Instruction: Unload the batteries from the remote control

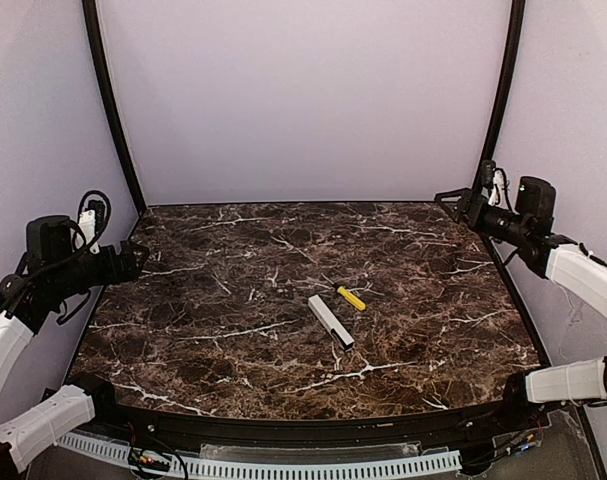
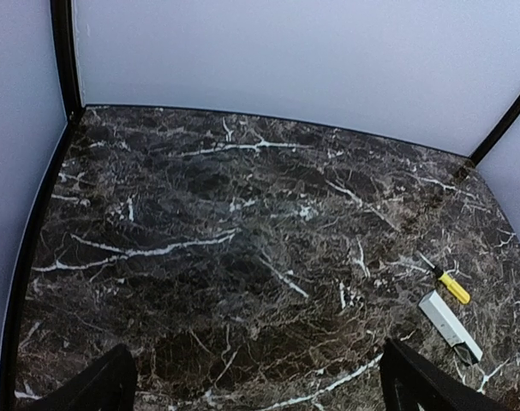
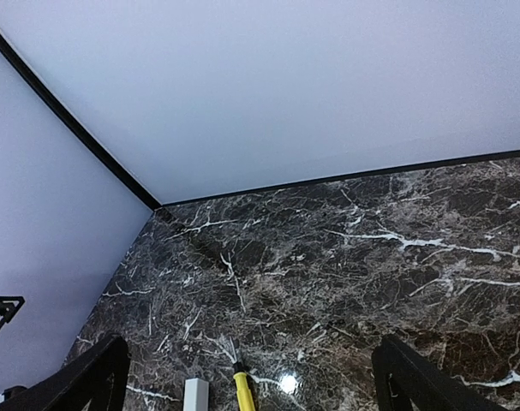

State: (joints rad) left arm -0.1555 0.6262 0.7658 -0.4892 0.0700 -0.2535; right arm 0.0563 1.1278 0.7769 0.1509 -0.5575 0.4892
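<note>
While the left arm [image 1: 43,290] sits at 9 o'clock and the right arm [image 1: 568,265] at 3 o'clock of the desk [image 1: 203,330], we see both sets of jaws apart and empty. The remote control [image 1: 330,321] lies near centre, running 11 to 5 o'clock, with a yellow stick [image 1: 351,298] just beside it at 1 o'clock. We judge the remote light, stiff and smooth, best gripped across its narrow sides at mid-length.

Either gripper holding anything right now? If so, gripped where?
Nothing held. The left gripper and right gripper are both open, out at the sides. The remote control lies untouched on the table, beside a yellow stick.
</note>
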